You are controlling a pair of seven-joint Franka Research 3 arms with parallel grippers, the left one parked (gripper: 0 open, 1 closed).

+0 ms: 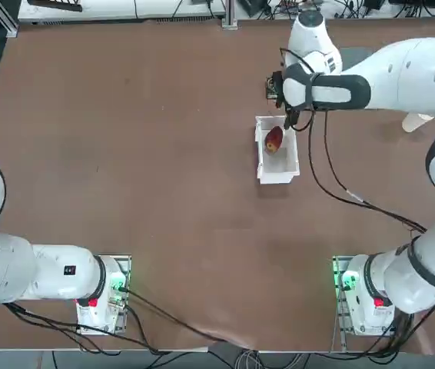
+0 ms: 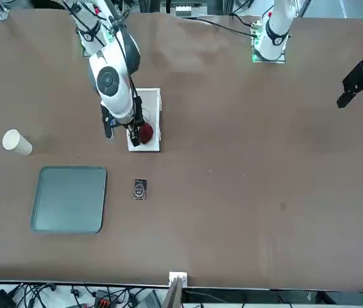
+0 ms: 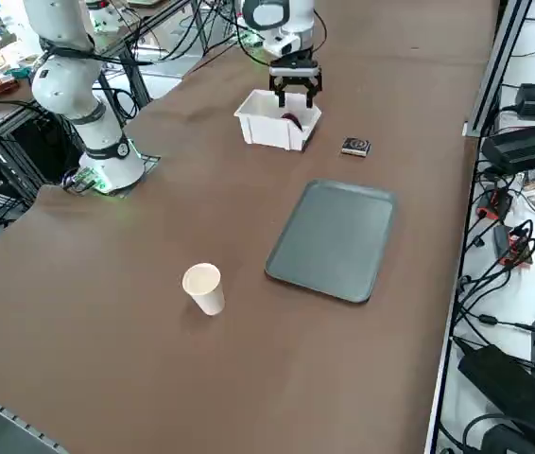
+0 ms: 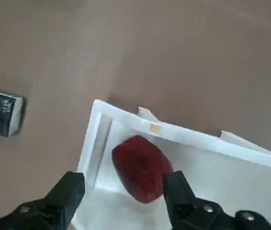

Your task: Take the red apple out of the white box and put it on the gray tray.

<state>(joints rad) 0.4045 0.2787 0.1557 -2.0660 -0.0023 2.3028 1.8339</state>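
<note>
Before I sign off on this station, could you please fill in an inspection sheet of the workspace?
Surface: brown tabletop, a few small marks
Red apple: inside the white box, near one end
White box: upright on the table
Gray tray: flat, nothing on it
Clutter: white paper cup standing; small dark box near the tray
Right gripper: open, over the white box
Cables: hang from the right arm to its base
Surroundings: electronics and loose wiring beyond the table edge; people, a foot seen
</note>
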